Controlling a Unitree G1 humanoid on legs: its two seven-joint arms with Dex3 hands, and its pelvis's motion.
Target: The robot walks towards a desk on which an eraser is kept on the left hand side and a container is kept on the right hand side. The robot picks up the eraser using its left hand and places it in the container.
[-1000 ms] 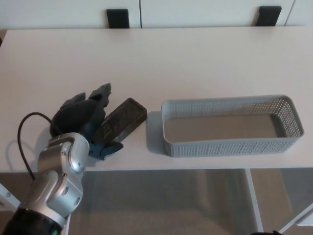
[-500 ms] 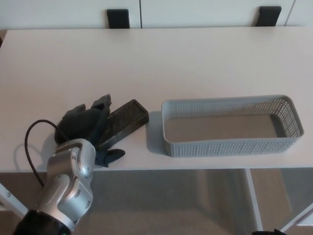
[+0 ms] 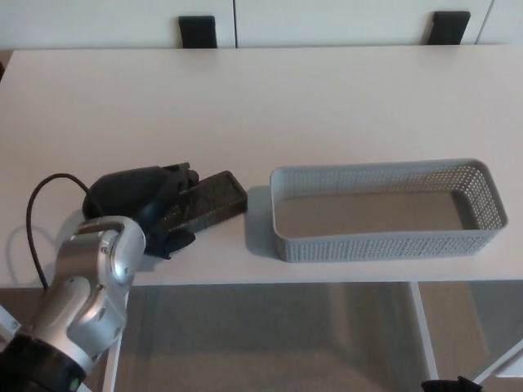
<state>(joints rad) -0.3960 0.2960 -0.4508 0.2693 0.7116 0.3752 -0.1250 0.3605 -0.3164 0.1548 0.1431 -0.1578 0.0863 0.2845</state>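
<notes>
A dark, flat rectangular eraser (image 3: 214,198) lies on the white desk (image 3: 261,106), left of centre near the front edge. My left hand (image 3: 145,204) covers its left end, two fingers curled over the top and the thumb pressed in from the front, so the hand is shut on the eraser, which still rests on the desk. Right of the eraser, a short gap away, stands a grey perforated container (image 3: 384,170) with nothing inside it. My right hand just shows at the bottom edge, right of centre.
A black cable (image 3: 37,212) loops from my left wrist over the desk's front left. Two black cabinet handles sit behind the far edge. The desk's front edge runs just below the hand and container.
My left hand's fingers have curled down over the eraser and the thumb has come in against its front side. The eraser has turned slightly flatter. The container has stayed put.
</notes>
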